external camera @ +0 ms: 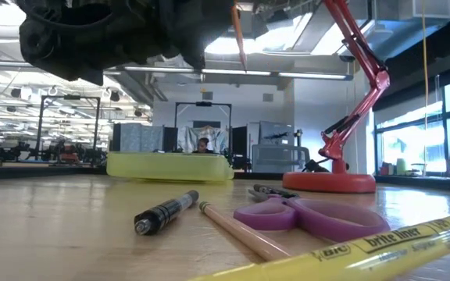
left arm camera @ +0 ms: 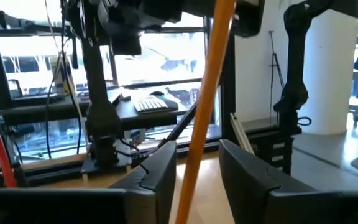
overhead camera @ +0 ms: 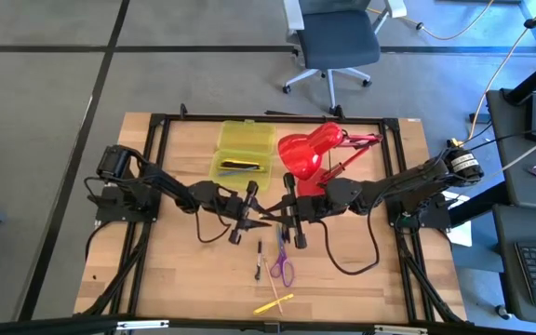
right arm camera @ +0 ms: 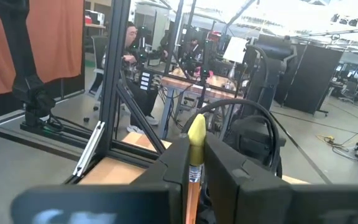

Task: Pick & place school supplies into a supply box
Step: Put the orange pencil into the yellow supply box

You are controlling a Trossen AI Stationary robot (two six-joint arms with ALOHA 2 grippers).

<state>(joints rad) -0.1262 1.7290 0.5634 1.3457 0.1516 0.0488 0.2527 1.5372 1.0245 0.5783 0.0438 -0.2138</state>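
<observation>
Orange pencil (left arm camera: 207, 106) stands between the left gripper's (left arm camera: 194, 177) spread jaws, its eraser end pinched by the right gripper (right arm camera: 196, 163).

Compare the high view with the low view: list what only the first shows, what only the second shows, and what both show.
Only the high view: both arms whole, the left gripper and right gripper meeting mid-table, a dark item lying inside the supply box, and an office chair behind the table.

Only the low view: the highlighter's printed lettering, and the orange pencil hanging point-down under the arms.

Both: supply box, red desk lamp, purple scissors, black pen, highlighter, wooden table.
</observation>
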